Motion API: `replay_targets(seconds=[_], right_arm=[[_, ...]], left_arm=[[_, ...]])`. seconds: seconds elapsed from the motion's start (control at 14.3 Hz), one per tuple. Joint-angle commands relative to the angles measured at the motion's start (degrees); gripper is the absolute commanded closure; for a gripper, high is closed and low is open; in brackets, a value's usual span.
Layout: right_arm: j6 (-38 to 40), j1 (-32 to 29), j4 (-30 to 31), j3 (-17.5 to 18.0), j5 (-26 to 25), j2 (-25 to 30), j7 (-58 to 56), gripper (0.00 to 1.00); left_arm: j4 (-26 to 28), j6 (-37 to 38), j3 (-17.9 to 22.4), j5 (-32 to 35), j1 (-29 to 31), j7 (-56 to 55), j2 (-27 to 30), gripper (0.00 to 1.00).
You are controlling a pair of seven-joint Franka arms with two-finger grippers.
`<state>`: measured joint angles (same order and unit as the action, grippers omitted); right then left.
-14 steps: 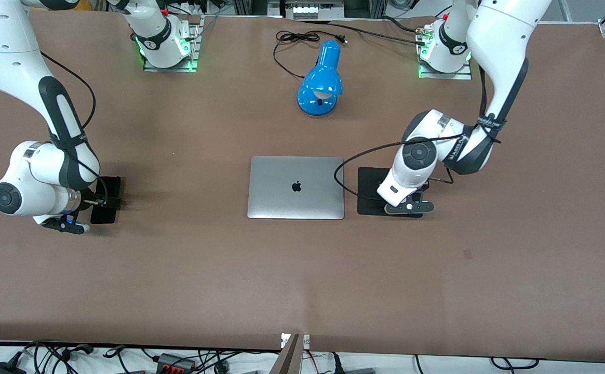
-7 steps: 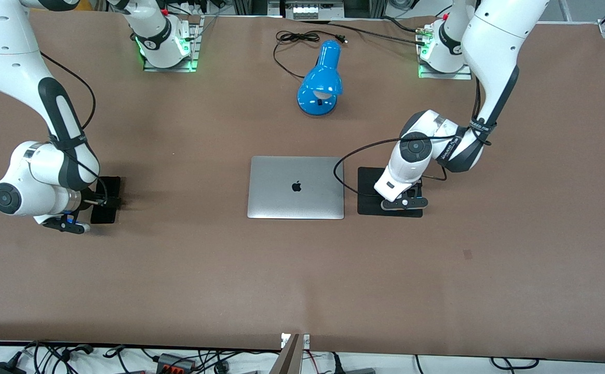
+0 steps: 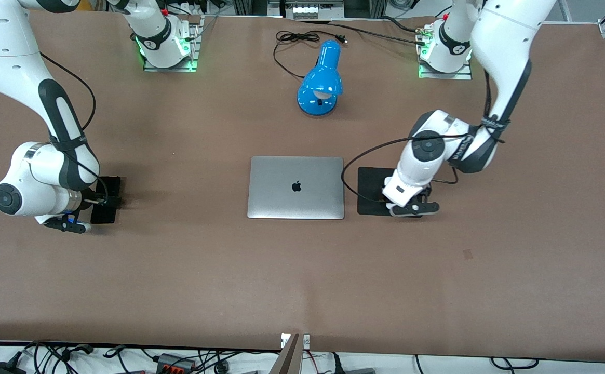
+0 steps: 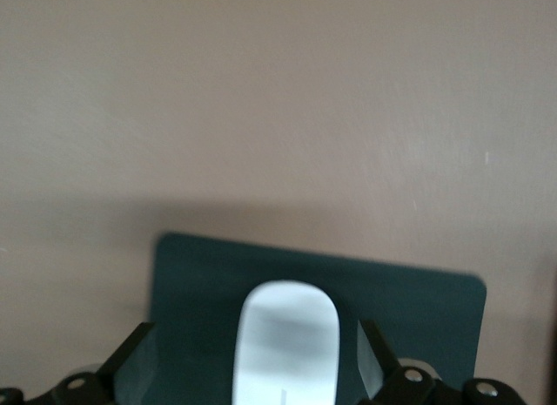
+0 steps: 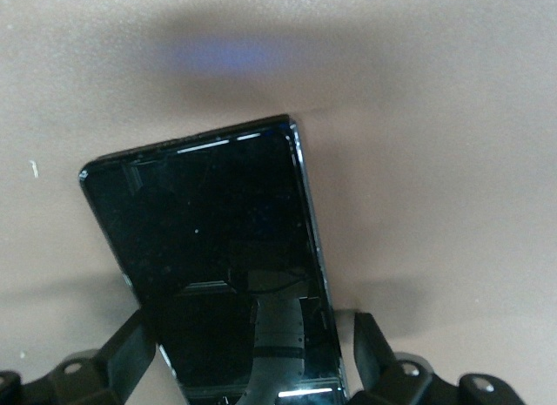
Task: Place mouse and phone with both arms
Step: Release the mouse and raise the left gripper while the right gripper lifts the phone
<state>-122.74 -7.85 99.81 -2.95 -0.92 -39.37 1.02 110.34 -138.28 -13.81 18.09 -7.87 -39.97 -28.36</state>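
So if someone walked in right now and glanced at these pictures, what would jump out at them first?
Probably the bright blue desk lamp lying on the brown table between the two arm bases, and the closed silver laptop at the centre. Beside the laptop, the left gripper straddles a small white oval mouse on a black square mouse pad; toward the right arm's end, the right gripper straddles a slim black phone.

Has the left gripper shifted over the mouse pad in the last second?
Yes. The left gripper slid toward the laptop, then back toward the mouse pad edge away from it.
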Motion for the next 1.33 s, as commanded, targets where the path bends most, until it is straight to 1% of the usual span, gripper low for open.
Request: replay_targets(seconds=[0.0, 0.07, 0.14, 0.21, 0.28, 0.35, 0.42, 0.49, 0.63, 0.7, 0.77, 0.91, 0.98, 1.05, 1.12, 1.19, 1.26], right_arm=[[0.39, -0.59, -0.14, 0.66, 0.48, -0.62, -1.73, 0.35], [0.48, -0.41, -0.22, 0.66, 0.48, -0.53, -1.81, 0.47], [0.66, -0.15, -0.23, 0.66, 0.39, -0.10, -2.16, 0.57], [1.27, -0.06, -0.49, 0.84, 0.39, 0.17, -2.95, 0.66], [2.32, -0.06, -0.92, 0.92, 0.39, 0.17, -3.57, 0.69], [2.94, -0.06, -1.10, 0.93, 0.30, 0.35, -3.66, 0.71], [3.21, -0.06, -1.19, 1.01, 0.30, 1.04, -3.66, 0.71], [3.73, 0.20, -1.28, 1.10, 0.30, 1.92, -3.75, 0.72], [4.09, 2.21, -1.37, 1.10, 0.30, 4.38, -3.66, 0.74], [4.17, 3.71, -1.54, 1.10, 0.30, 5.44, -3.57, 0.76], [4.17, 5.20, -1.89, 1.10, 0.30, 5.97, -3.49, 0.77], [4.09, 8.36, -2.25, 1.10, 0.56, 6.24, -2.52, 0.77], [4.00, 9.77, -2.25, 1.10, 0.83, 6.15, -2.43, 0.79], [3.91, 11.35, -2.33, 1.10, 1.79, 6.06, -2.34, 0.80], [3.65, 12.32, -2.25, 1.10, 3.80, 5.89, -1.91, 0.80], [3.47, 13.20, -2.25, 1.10, 5.82, 5.62, -1.21, 0.80], [3.12, 14.43, -2.25, 1.10, 7.32, 5.10, -0.68, 0.80]], left_arm=[[-6.51, 11.67, -0.42, 1.95, 0.40, 0.33, 1.12, 0.00], [-9.24, 16.33, -0.42, 1.95, 0.22, 1.20, 1.03, 0.00], [-12.40, 20.47, -0.42, 1.95, 0.48, 3.91, 0.85, 0.00], [-14.78, 22.86, -0.42, 1.78, 0.92, 6.90, 0.59, 0.00], [-16.89, 24.36, -0.34, 1.78, 1.71, 9.80, 0.50, 0.00], [-17.87, 25.33, -0.42, 1.78, 2.59, 12.09, 0.50, 0.00], [-18.83, 27.17, -0.42, 1.69, 3.81, 14.98, 0.68, 0.00], [-18.93, 30.23, -0.51, 1.60, 4.96, 19.27, 1.03, 0.00], [-20.07, 34.29, -0.60, 0.90, 6.71, 25.10, 3.21, 0.00], [-21.99, 36.05, -0.77, 0.72, 8.12, 28.25, 4.01, 0.00], [-24.27, 40.07, -0.78, -0.32, 8.48, 31.76, 4.63, 0.00], [-29.89, 50.08, -0.51, -4.96, 9.35, 35.12, 5.25, 0.00], [-32.01, 53.87, -0.77, -8.04, 11.19, 35.92, 5.77, 0.00], [-32.90, 55.91, -0.86, -13.03, 13.30, 36.97, 6.47, 0.00], [-33.51, 56.97, -0.51, -17.86, 14.88, 37.68, 7.96, 0.00], [-33.35, 57.59, -0.51, -19.91, 16.64, 37.77, 9.10, 0.00], [-33.26, 58.73, -0.51, -20.19, 17.79, 39.08, 10.16, 0.00]])
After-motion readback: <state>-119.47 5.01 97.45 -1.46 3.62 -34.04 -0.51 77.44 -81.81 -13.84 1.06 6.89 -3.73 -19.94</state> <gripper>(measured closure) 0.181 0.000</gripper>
